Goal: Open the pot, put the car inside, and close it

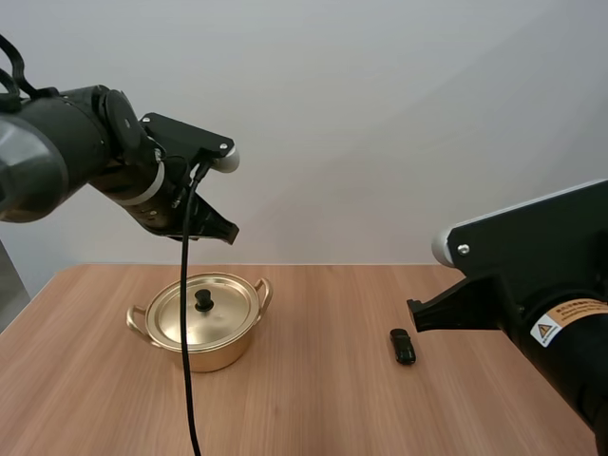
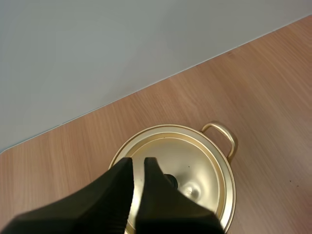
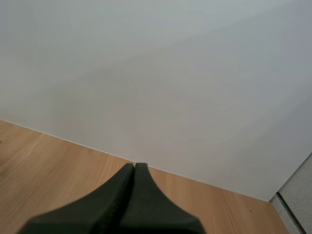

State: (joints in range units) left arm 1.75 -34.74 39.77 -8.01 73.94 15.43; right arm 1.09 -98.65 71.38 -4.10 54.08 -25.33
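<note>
A golden pot (image 1: 211, 351) with two side handles stands on the wooden table, its lid (image 1: 223, 309) on, with a black knob (image 1: 203, 301) in the middle. My left gripper (image 1: 220, 231) hangs well above the pot. In the left wrist view its fingers (image 2: 117, 183) stand slightly apart, a narrow gap between them, above the lid (image 2: 195, 161) and its knob (image 2: 170, 181); this gripper (image 2: 139, 162) holds nothing. A small black car (image 1: 403, 346) lies on the table to the right. My right gripper (image 1: 414, 315) hovers above the car, and its fingers (image 3: 134, 168) lie together as one wedge.
The wooden table (image 1: 313, 399) runs up to a plain grey wall. Bare wood lies between the pot and the car and along the front. The right arm's big black body (image 1: 556, 313) fills the right side.
</note>
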